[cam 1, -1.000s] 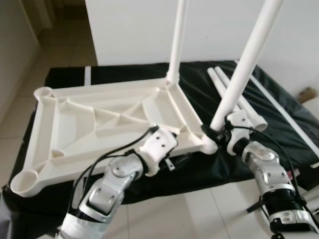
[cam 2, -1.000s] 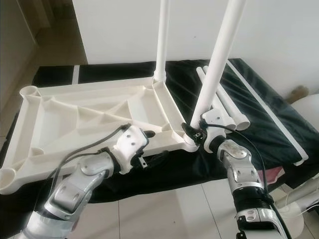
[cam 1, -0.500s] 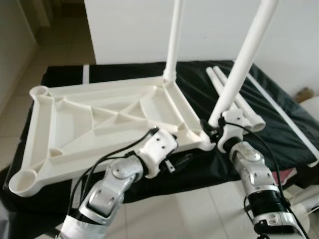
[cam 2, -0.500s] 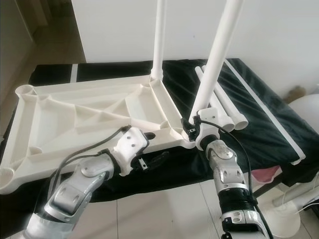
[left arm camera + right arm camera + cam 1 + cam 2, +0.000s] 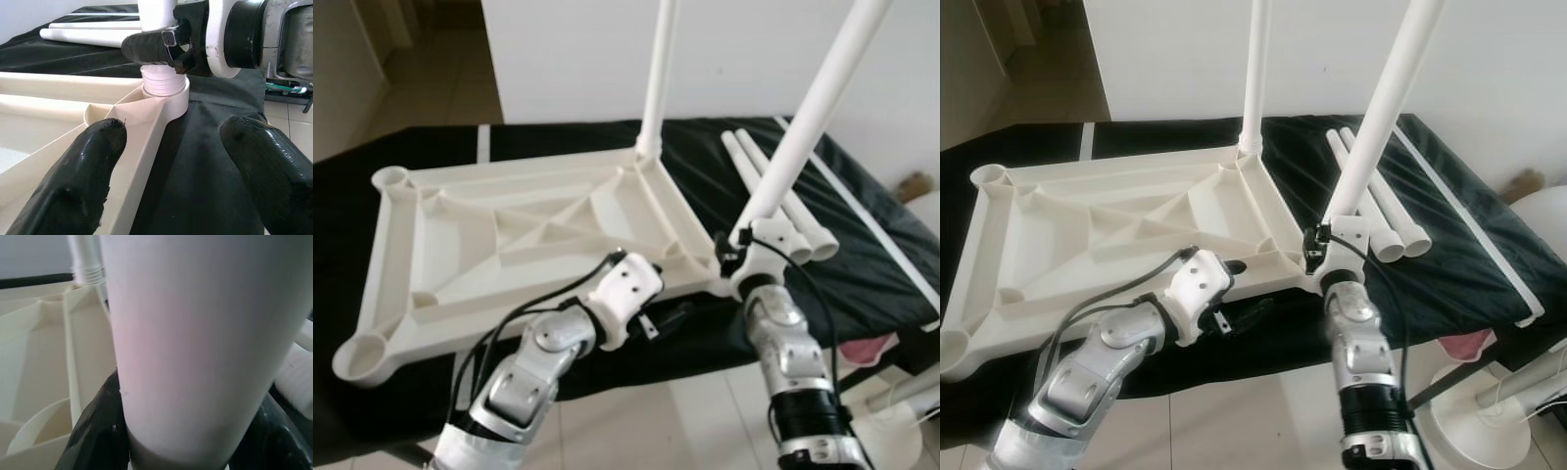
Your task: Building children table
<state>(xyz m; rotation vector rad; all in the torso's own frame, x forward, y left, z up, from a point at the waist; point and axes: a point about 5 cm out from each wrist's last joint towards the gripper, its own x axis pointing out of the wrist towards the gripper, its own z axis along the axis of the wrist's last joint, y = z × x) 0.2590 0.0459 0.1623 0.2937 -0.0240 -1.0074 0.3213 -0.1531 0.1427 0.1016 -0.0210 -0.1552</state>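
Note:
The white tabletop (image 5: 460, 245) lies upside down on a black cloth. One white leg (image 5: 658, 78) stands upright in its far right corner. At the near right corner a second leg (image 5: 803, 127) leans to the right, its threaded end in the corner socket (image 5: 164, 93). My right gripper (image 5: 736, 253) is shut on this leg just above the socket, and its black fingers (image 5: 95, 431) hug the tube. At the near rim my left gripper (image 5: 171, 166) is open, with one finger over the rim and the other over the cloth.
Two spare white legs (image 5: 783, 206) lie on the cloth right of the tabletop, beside a long thin white strip (image 5: 876, 235). A white round stand base (image 5: 1484, 426) sits on the tiled floor at the lower right. A white wall rises behind the black surface.
My right forearm has swung in under the near right corner and stands more upright. The held leg now leans further to the right. The left gripper has stayed at the rim.

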